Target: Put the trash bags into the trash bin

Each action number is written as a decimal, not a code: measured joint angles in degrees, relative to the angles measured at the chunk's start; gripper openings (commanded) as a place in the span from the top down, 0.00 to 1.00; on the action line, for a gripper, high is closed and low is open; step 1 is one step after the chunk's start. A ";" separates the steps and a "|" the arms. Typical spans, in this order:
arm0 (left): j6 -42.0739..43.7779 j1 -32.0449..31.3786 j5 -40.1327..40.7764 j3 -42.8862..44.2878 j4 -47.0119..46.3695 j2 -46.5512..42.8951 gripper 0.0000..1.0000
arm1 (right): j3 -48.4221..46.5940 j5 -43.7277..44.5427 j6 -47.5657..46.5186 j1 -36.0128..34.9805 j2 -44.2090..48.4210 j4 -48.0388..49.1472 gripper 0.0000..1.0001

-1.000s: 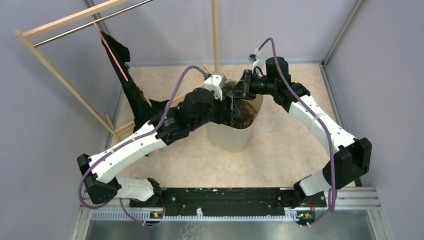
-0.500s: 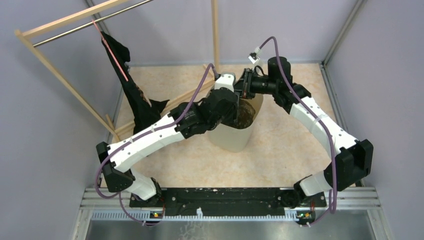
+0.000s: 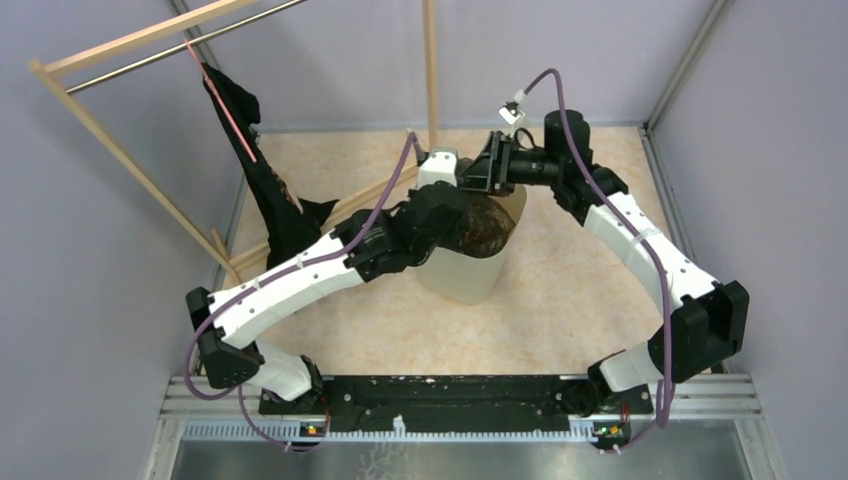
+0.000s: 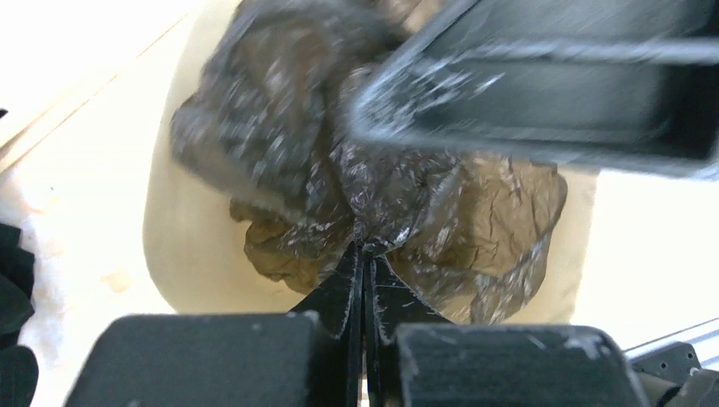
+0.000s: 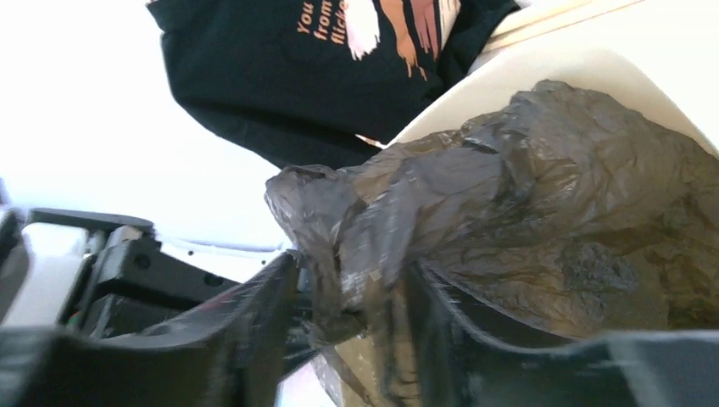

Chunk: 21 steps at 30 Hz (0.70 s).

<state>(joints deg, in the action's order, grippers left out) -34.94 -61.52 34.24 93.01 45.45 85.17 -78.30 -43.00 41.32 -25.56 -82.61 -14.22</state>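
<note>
The cream trash bin (image 3: 466, 277) stands mid-table with a crumpled dark brown trash bag (image 3: 490, 226) bulging out of its mouth. My left gripper (image 3: 460, 214) reaches over the bin's left rim. In the left wrist view its fingertips (image 4: 365, 252) are pressed together, pinching a fold of the trash bag (image 4: 398, 195) above the bin's inner wall (image 4: 182, 246). My right gripper (image 3: 479, 177) hovers at the bin's far rim. In the right wrist view its jaws (image 5: 356, 284) stand apart, with a bunched end of the bag (image 5: 543, 195) hanging loose between them, over the bin rim (image 5: 543, 66).
A wooden clothes rack (image 3: 120, 55) stands at the back left with a black printed T-shirt (image 3: 255, 165) hanging from it; the shirt (image 5: 322, 68) shows to the left of the bin. An upright wooden pole (image 3: 430, 70) rises behind the bin. Grey walls enclose the table.
My left gripper dipped a little over the bin and shut on the bag. My right gripper, shut on the bag before, has opened its jaws.
</note>
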 measured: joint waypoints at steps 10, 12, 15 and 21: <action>-3.65 5.33 -6.73 -13.42 -9.01 -16.28 1.00 | -0.02 -4.02 -8.74 9.35 5.22 -1.57 0.10; -4.09 5.90 -7.93 -14.78 -10.73 -18.49 1.00 | 0.00 -3.15 -12.94 9.29 7.72 -3.23 0.09; -4.42 6.67 -9.40 -16.57 -12.87 -20.70 1.00 | 1.03 -1.51 -17.16 9.18 11.13 -3.30 0.13; -4.66 7.91 -11.74 -17.57 -14.58 -21.42 1.00 | 3.76 6.08 -18.78 9.18 13.60 -6.01 0.14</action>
<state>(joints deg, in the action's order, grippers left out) -39.59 -53.60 22.50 75.44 30.87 63.75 -74.54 -36.93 22.55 -16.38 -69.01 -20.23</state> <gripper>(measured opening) 0.007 0.868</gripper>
